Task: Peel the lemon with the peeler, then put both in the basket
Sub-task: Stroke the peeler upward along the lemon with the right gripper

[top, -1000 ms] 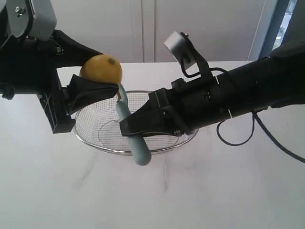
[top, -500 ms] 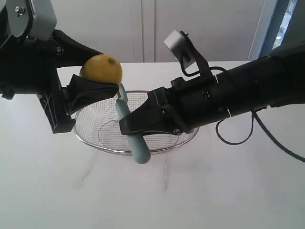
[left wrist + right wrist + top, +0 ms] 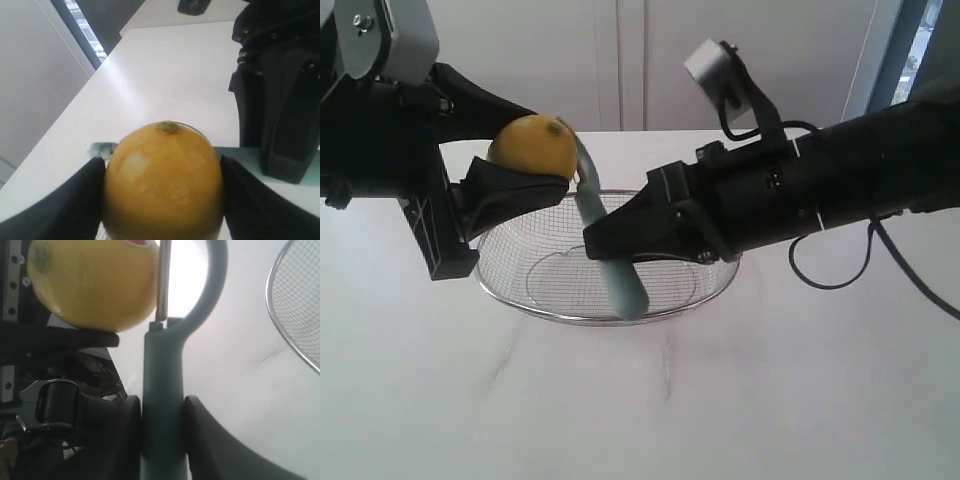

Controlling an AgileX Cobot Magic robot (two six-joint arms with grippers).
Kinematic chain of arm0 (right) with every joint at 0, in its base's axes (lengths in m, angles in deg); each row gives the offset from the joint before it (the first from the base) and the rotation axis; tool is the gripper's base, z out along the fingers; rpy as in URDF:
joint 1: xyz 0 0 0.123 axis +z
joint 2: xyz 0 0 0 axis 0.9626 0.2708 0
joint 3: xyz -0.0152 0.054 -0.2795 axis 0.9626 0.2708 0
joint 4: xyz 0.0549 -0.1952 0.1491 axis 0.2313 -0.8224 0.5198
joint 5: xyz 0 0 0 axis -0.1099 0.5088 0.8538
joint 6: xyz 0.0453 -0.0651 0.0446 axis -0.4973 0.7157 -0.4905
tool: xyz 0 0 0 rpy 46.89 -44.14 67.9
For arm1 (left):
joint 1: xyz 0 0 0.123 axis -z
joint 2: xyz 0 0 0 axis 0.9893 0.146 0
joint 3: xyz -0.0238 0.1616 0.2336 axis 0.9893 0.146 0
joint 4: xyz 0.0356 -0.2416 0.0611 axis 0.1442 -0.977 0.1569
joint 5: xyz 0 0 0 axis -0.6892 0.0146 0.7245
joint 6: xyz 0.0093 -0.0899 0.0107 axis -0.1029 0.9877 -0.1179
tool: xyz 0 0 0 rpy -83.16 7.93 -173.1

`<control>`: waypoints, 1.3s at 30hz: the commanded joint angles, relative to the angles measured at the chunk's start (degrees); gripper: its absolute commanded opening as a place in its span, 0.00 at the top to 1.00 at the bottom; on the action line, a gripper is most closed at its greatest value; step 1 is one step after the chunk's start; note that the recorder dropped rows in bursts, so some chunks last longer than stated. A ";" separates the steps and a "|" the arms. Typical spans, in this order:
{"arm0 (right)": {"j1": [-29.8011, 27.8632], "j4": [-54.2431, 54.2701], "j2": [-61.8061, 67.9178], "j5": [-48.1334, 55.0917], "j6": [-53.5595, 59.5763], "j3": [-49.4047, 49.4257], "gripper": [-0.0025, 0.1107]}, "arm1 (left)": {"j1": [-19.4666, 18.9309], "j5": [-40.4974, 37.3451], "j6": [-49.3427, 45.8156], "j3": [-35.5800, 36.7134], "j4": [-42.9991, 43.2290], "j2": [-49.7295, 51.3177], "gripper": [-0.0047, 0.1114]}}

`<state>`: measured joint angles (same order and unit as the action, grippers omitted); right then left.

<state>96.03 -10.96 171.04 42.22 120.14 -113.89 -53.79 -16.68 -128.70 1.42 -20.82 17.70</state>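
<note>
Exterior view: left gripper, fingers pinching lemon above left rim of basket; right gripper, fingers clamped on peeler handle, blade touching lemon's right side.

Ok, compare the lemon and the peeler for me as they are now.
The lemon is round and bright yellow; the peeler is slim, with a pale teal handle and curved head and a metal blade. The lemon sits clamped in the left tool; the peeler's handle in the right tool. The lemon is higher; the peeler stands steeply, head up beside it. Both are held in the air, apparently touching.
</note>
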 commanded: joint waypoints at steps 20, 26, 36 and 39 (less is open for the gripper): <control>-12.05 -9.62 -15.74 -6.09 -3.36 -1.60 0.98 | 0.25 -0.80 0.34 0.10 -1.78 -0.19 0.96; -4.07 -17.63 -12.15 -9.87 -6.85 -1.35 0.98 | 0.25 -0.80 0.34 0.10 -1.78 -0.19 0.96; 7.80 -19.62 -2.96 -18.98 -9.82 -1.45 0.98 | 0.25 -0.80 0.34 0.10 -1.78 -0.19 0.96; 8.51 -19.62 -2.83 -20.05 -9.96 -1.56 0.98 | 0.25 -0.80 0.34 0.10 -1.78 -0.19 0.96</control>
<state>104.04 -30.88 168.22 23.15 110.52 -115.38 -53.79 -16.68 -128.70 1.42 -20.82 17.70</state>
